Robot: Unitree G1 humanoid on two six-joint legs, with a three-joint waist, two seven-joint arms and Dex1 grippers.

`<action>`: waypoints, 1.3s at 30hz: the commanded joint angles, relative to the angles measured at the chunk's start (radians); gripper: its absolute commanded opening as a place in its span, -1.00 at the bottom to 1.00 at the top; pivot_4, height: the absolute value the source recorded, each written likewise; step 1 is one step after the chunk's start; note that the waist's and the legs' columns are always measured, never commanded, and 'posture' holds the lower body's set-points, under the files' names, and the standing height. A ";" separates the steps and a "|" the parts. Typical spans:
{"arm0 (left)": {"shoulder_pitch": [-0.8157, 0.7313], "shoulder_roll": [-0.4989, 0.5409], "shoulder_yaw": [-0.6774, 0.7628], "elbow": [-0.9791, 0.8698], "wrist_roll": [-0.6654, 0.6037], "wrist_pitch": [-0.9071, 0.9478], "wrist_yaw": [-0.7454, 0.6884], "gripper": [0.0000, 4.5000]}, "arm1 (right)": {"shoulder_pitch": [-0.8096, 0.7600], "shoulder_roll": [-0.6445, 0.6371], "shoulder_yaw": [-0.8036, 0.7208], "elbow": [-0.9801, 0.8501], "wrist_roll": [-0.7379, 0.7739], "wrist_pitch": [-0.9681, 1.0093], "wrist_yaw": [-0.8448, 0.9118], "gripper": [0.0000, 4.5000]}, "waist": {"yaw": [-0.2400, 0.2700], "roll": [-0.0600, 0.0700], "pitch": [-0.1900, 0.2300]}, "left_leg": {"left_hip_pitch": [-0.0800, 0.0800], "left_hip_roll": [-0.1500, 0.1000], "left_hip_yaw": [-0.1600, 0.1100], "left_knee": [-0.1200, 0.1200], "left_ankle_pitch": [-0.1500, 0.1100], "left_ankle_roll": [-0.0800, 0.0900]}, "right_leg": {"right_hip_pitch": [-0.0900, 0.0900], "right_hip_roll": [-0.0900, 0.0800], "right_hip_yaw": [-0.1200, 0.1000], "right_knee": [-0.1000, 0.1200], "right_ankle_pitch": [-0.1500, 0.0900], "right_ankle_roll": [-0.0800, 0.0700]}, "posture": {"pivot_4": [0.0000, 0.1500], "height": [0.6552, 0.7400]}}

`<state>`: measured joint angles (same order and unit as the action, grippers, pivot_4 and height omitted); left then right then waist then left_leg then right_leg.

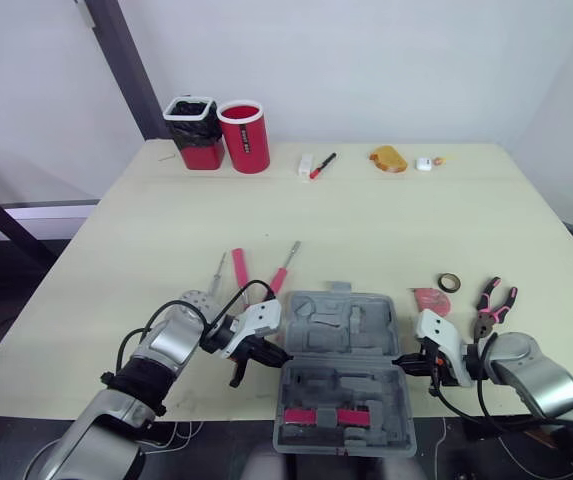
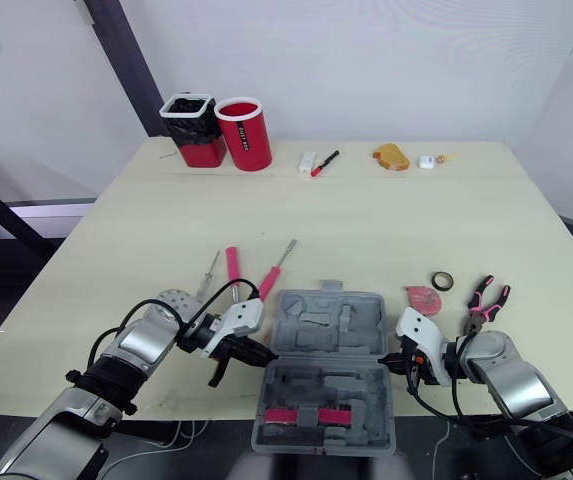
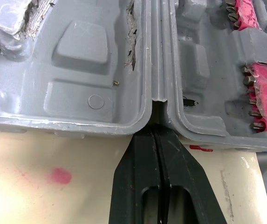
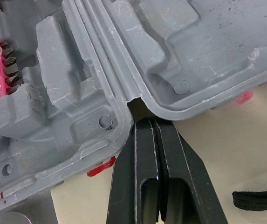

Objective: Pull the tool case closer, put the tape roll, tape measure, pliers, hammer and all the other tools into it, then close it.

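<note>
Nearest us, the open tool case (image 1: 344, 375) lies at the table's (image 1: 366, 220) front edge. Our left gripper (image 1: 278, 354) and right gripper (image 1: 401, 362) are both clenched empty, tips at its hinge notches. We judge it rigid, light, slippery plastic, best hooked at those hinge ends.

In the wrist views the tool case (image 3: 100, 60) is cut off by the picture edges on all sides but its hinge end. The pink bit holder (image 3: 266, 93) inside it is cropped as well. Whether the tips of the left gripper (image 3: 157, 131) and of the right gripper (image 4: 148, 123) touch the hinge notch cannot be told. A black band (image 4: 259, 198) is cut off and cannot be identified. In the head views a pink object (image 1: 428, 297) is partly covered by the right gripper's housing. The small items (image 1: 424, 163) at the far edge of the table (image 1: 366, 220) are too small to be named.
</note>
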<state>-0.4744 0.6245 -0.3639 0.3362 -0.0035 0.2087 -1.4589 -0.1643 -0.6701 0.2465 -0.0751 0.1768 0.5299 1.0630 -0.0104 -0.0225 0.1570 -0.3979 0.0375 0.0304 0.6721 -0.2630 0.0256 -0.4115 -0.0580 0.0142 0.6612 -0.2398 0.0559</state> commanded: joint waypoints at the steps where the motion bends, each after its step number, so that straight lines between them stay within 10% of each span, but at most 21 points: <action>1: 0.006 0.015 -0.010 0.033 0.026 0.002 0.026 -0.99 | -0.010 -0.019 -0.019 0.010 0.004 -0.024 0.005 -1.00 | 0.000 0.000 0.000 | 0.000 0.000 0.000 0.000 0.000 0.000 | 0.000 0.000 0.000 0.000 0.000 0.000 | 1.00 0.93; 17: 0.037 0.055 0.053 0.027 -0.019 0.016 0.063 -0.99 | 0.017 -0.056 -0.092 0.042 0.021 -0.066 -0.018 -1.00 | -0.002 0.000 0.000 | 0.001 0.001 0.000 0.000 0.000 0.000 | 0.000 0.001 0.000 0.000 0.000 0.000 | 1.00 0.93; 39: 0.580 0.056 0.663 -0.398 -0.393 0.037 0.399 -0.99 | 0.372 0.127 -0.618 0.004 0.223 -0.467 -0.234 -1.00 | 0.000 0.000 0.000 | 0.001 0.002 -0.004 -0.001 0.000 0.000 | 0.000 0.000 0.001 -0.001 0.000 0.000 | 1.00 0.93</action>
<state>0.0839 0.6893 0.2375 -0.0218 -0.3620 0.2593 -1.1012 0.1874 -0.5510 -0.3032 -0.0579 0.3548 0.0984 0.8394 -0.0104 -0.0221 0.1575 -0.3972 0.0393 0.0263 0.6712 -0.2631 0.0254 -0.4116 -0.0585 0.0155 0.6601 -0.2400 0.0554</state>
